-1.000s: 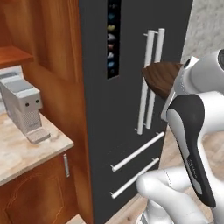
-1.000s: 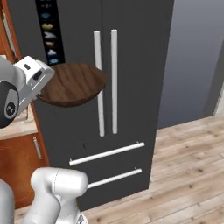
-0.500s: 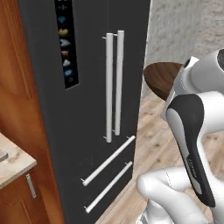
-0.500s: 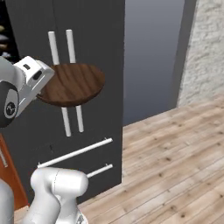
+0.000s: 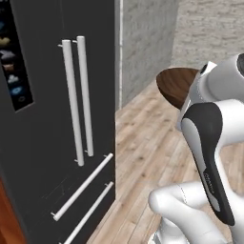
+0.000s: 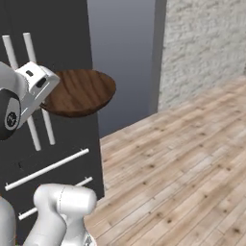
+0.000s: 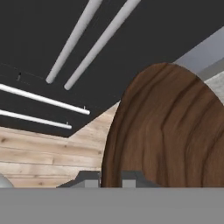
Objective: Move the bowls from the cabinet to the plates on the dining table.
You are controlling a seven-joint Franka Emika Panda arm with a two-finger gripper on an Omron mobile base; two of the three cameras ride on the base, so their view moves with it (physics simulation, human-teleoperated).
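One dark brown bowl (image 6: pixel 81 92) was the only task thing on show, and it rode high on the arm rather than on any tabletop. In the left base view the black refrigerator (image 5: pixel 43 143) took up the left half of the frame, with two long upright pale handles (image 5: pixel 76 100) and two slanted drawer bars (image 5: pixel 81 188) below them; a strip of coloured icons (image 5: pixel 12 66) ran down its upper left edge. Farther right lay the pale wooden floor (image 5: pixel 143 152) and a grey wall (image 5: pixel 147 43), and at the upper right just a sliver of the bowl (image 5: pixel 174 86) peeked out from behind the white arm.

The right base view showed what that one hid: the bowl's whole wood-grained inside and rim, held roughly level in the upper left of the frame, in front of the refrigerator door (image 6: pixel 53 43). The white hand covered its left edge, so the fingers themselves could not be made out there. To the right stood a white brick wall (image 6: pixel 202 48) above the plank floor (image 6: pixel 182 168).

The hand view brought the grip close. The bowl (image 7: pixel 170 131) reared across the right half of the frame, its broad face to the lens, and the claw (image 7: pixel 109 178) at the bottom centre sat narrow, its two dark fingertips (image 7: pixel 89 178) pinched on the bowl's rim. The refrigerator handles (image 7: pixel 87 39) crossed the upper left on a slant.
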